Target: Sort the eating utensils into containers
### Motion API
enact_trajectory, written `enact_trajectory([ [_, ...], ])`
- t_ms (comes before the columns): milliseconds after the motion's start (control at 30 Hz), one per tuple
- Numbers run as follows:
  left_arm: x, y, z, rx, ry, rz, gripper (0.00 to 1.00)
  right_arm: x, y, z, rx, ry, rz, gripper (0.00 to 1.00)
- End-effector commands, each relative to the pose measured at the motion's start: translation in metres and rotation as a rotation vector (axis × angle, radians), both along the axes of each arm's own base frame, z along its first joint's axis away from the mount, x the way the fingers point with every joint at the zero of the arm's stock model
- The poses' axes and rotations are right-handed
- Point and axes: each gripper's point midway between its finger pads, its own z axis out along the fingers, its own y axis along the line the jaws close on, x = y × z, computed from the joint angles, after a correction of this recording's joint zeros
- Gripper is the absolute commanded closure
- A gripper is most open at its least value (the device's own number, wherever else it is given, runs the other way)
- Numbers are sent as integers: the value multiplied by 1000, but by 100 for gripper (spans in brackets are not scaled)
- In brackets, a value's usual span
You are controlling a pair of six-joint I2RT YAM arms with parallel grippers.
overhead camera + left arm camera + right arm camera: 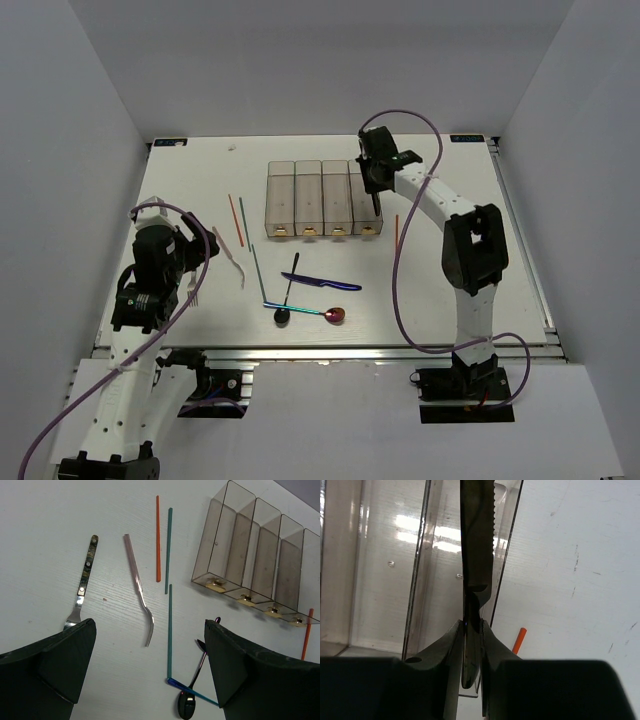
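My right gripper (472, 630) is shut on a black serrated knife (477, 540), holding it over the rightmost of the four clear containers (281, 165); that bin's wall (420, 580) shows beneath the blade. In the top view the right gripper (375, 180) hangs above the row's right end. My left gripper (150, 665) is open over the table's left part, holding nothing. Below it lie a patterned-handle fork (85, 577), a pale fork (140, 587), a red chopstick (158, 537), two green chopsticks (168, 550) (170, 630) and a black spoon (187, 705).
A blue knife (322, 282) and an iridescent-red spoon (325, 314) lie at the front centre. Another red chopstick (397, 232) lies right of the bins, by my right arm. White walls enclose the table on three sides.
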Motion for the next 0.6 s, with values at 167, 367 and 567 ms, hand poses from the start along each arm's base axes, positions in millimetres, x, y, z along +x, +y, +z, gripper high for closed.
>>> enact_trajectory([
  [167, 0, 1, 3, 0, -17, 7, 2, 11, 4, 6, -26, -65, 50, 100],
  [367, 0, 2, 3, 2, -16, 13, 2, 8, 6, -2, -16, -57, 56, 96],
  [567, 0, 3, 1, 6, -7, 20, 2, 7, 8, -9, -7, -43, 62, 93],
])
